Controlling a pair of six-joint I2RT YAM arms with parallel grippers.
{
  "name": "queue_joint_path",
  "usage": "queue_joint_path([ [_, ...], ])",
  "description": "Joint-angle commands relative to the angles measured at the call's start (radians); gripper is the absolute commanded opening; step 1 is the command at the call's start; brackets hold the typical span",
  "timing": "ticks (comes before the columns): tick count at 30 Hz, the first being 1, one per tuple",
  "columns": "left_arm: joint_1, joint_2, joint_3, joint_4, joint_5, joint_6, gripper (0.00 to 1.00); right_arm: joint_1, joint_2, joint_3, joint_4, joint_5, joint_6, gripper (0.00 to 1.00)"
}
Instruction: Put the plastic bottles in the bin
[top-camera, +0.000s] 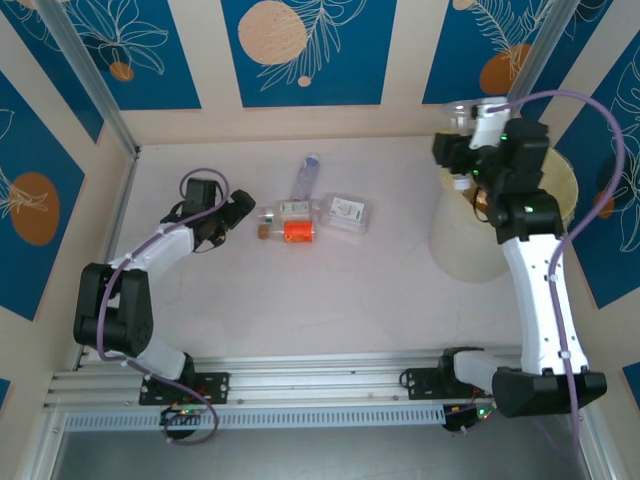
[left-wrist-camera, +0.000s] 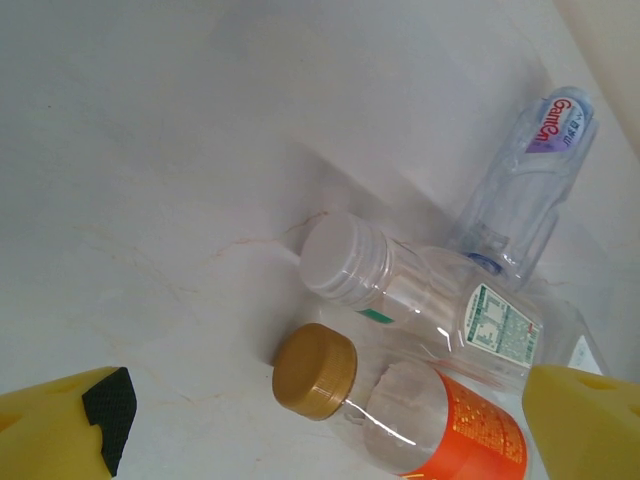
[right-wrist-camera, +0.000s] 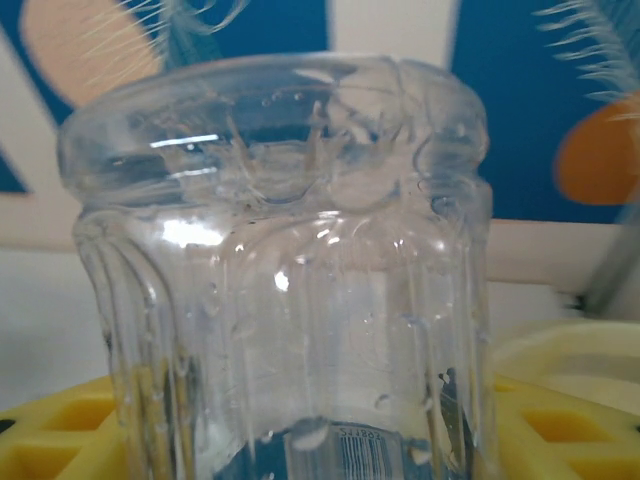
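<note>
Top external looks steeply down from high at 6 o'clock, whole table (top-camera: 330, 300) in shot; left wrist sits low and close, facing 3 o'clock at the lying bottles (left-wrist-camera: 420, 300); overhead shares that cluster; right wrist is jammed against a clear bottle (right-wrist-camera: 290, 300), facing the back wall (right-wrist-camera: 520, 60) at 12 o'clock.

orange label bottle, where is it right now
In the top view the orange label bottle lies on its side left of table centre, beside the white-capped bottle and just right of the left gripper.
</note>
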Motion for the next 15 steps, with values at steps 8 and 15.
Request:
queue_joint_path([
  [8, 0.0, -0.036, -0.025, 0.044, 0.037, -0.037, 1.0, -0.257, 0.056, -0.059, -0.07, -0.113, -0.076, 0.52],
  [15, -0.001, -0.018, 0.019, 0.011, 0.028, -0.03, 1.0, -0.262, 0.041, -0.138, -0.075, -0.059, -0.33, 0.6],
])
